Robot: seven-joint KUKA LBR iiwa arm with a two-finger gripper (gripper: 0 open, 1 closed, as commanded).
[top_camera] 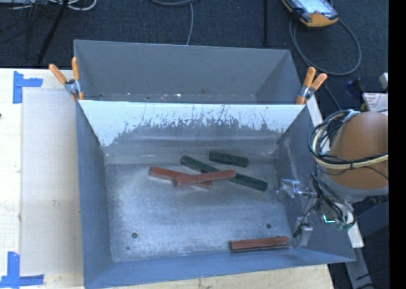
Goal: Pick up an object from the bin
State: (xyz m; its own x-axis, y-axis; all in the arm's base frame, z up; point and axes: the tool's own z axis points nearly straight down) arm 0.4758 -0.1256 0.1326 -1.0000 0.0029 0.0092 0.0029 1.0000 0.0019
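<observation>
My gripper [301, 223] hangs at the bin's right wall, low over the front right corner. Closest to it is a flat reddish-brown bar [259, 243] lying along the front wall, its right end just left of the gripper. A dark green bar [250, 183] lies further back, to the gripper's upper left. Nothing shows in the gripper.
A loose cluster lies at the bin's middle back: two crossed reddish-brown bars [204, 178] [162, 172] and two more dark green bars [228, 159] [198, 165]. The arm with its orange cover and cables stands over the right rim.
</observation>
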